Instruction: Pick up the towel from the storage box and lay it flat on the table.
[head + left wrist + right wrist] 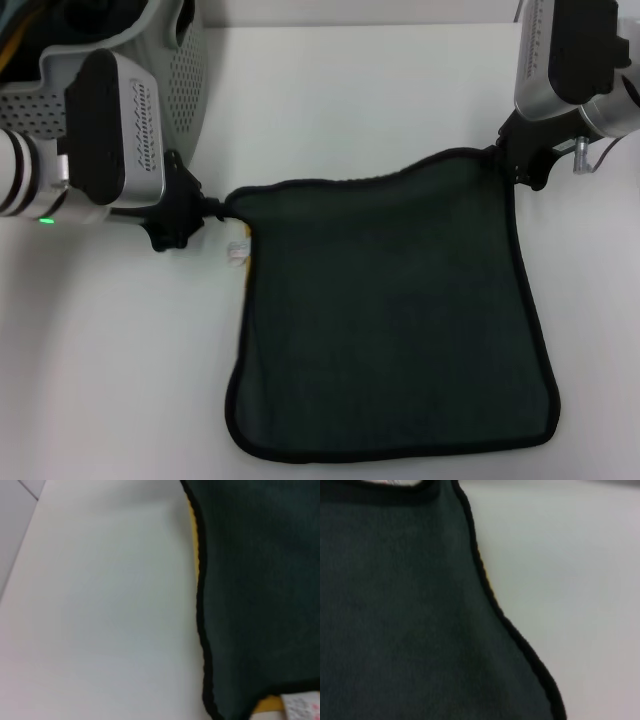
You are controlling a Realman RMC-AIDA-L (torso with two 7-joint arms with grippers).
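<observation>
The left end effector (213,208) pinches one far corner of the towel (385,310), and the right end effector (510,155) pinches the other far corner. The towel spreads dark face up on the white desk (110,380), yellow showing along its left edge beside a small white tag (238,252). The storage box (185,70) stands behind the left arm.

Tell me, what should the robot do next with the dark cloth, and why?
Probably lower both hands, then let go. The left hand and right hand each pinch a far corner of the dark grey-green towel with black edging, stretched between them. Its near edge already looks to rest on the white table, outside the grey perforated storage box.
</observation>
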